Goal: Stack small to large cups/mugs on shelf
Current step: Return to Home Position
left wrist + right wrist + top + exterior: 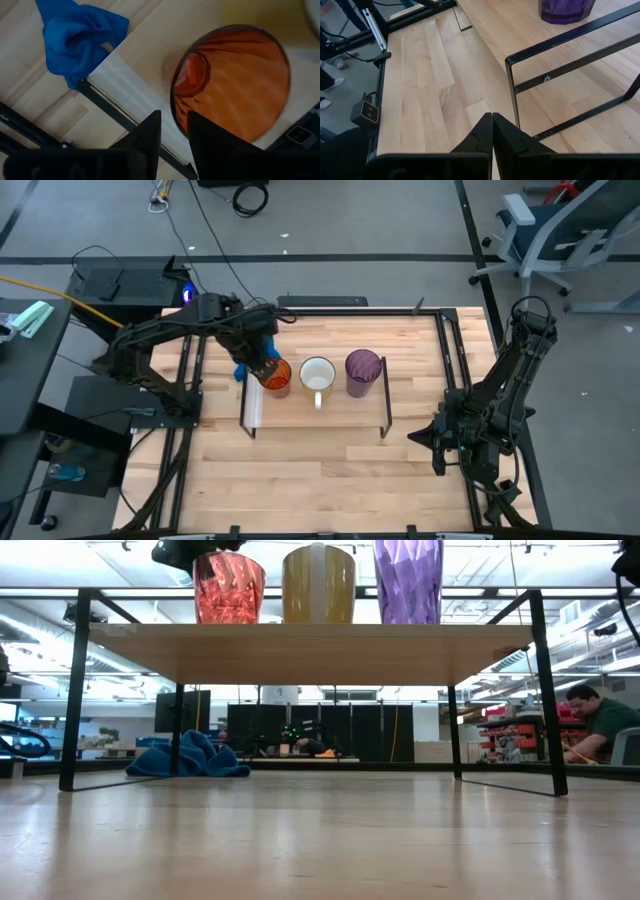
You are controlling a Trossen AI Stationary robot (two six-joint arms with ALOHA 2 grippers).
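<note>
Three cups stand in a row on the light-wood shelf: the orange cup at the left, the white mug in the middle and the purple tumbler at the right. Each rests on its base, as the low view shows for the orange cup. My left gripper is over the orange cup, slightly open, with one finger inside its rim and one outside. My right gripper is shut and empty, well above the table to the right of the shelf. My left gripper comes from above and stands astride the orange cup's rim on the side toward the shelf's left end, one finger inside and one outside. A gap shows on each side of the rim. I cannot tell whether a finger touches the wall.
A crumpled blue cloth lies on the table by the shelf's far left corner, and also shows in the low view. The shelf's black leg frame stands just ahead of my right gripper. Bare tabletop lies in front of the shelf.
</note>
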